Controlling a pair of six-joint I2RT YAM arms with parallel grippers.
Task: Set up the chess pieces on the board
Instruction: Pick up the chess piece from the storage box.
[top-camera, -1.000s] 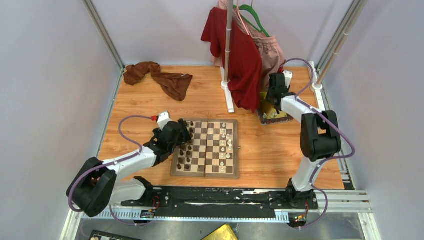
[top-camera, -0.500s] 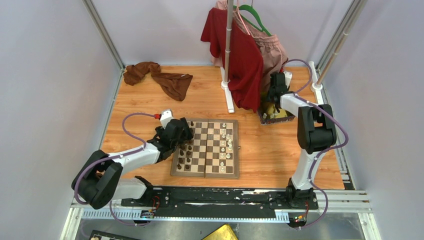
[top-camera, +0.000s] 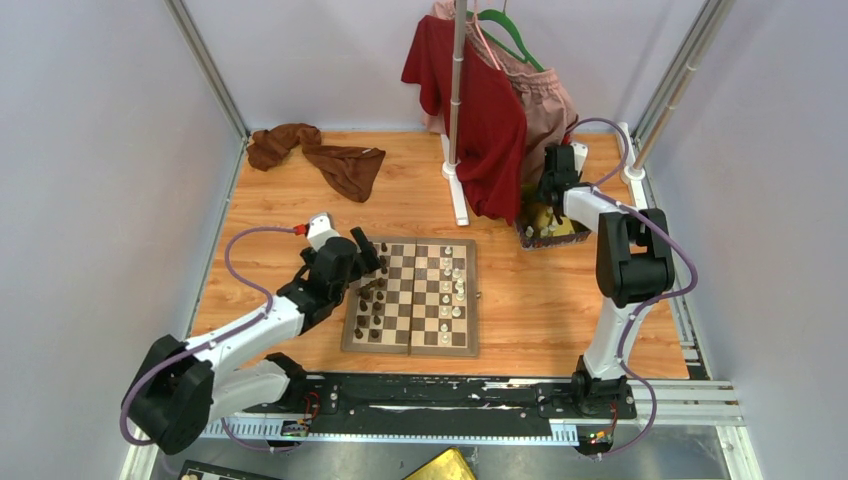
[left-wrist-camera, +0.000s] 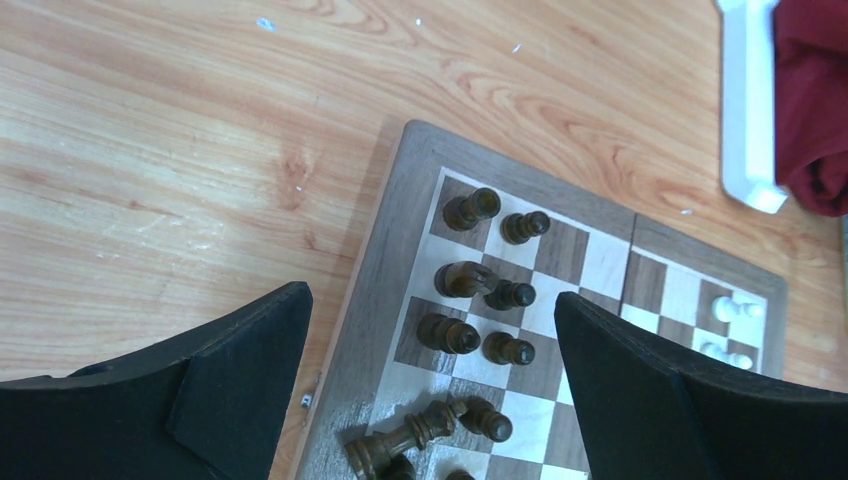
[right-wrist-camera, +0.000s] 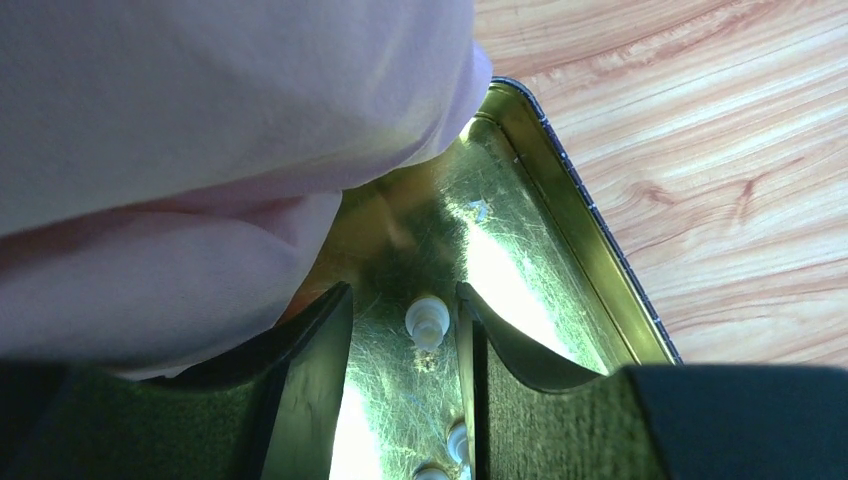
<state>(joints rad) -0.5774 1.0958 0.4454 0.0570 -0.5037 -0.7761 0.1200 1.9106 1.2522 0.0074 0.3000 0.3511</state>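
The board (top-camera: 410, 348) lies at the table's centre. Dark brown pieces (top-camera: 372, 300) stand on its left columns and cream pieces (top-camera: 452, 290) on its right half. My left gripper (top-camera: 364, 256) is open and empty, hovering over the board's far left corner. In the left wrist view, the left gripper (left-wrist-camera: 430, 300) frames several upright dark pieces (left-wrist-camera: 447, 333) and one toppled dark piece (left-wrist-camera: 400, 445) near the board's edge (left-wrist-camera: 350, 330). My right gripper (right-wrist-camera: 400, 300) is open inside the gold tray (right-wrist-camera: 560, 170), its fingers on either side of a cream piece (right-wrist-camera: 427, 322), with more cream pieces (right-wrist-camera: 455, 440) below.
A clothes stand (top-camera: 457, 110) with red (top-camera: 490, 130) and pink garments stands behind the board. The pink cloth (right-wrist-camera: 200, 130) hangs over the tray's left part. A brown cloth (top-camera: 320, 155) lies at the back left. The stand's white foot (left-wrist-camera: 750, 110) lies beyond the board.
My left gripper has risen a little over the dark pieces. My right gripper has shifted slightly over the gold tray.
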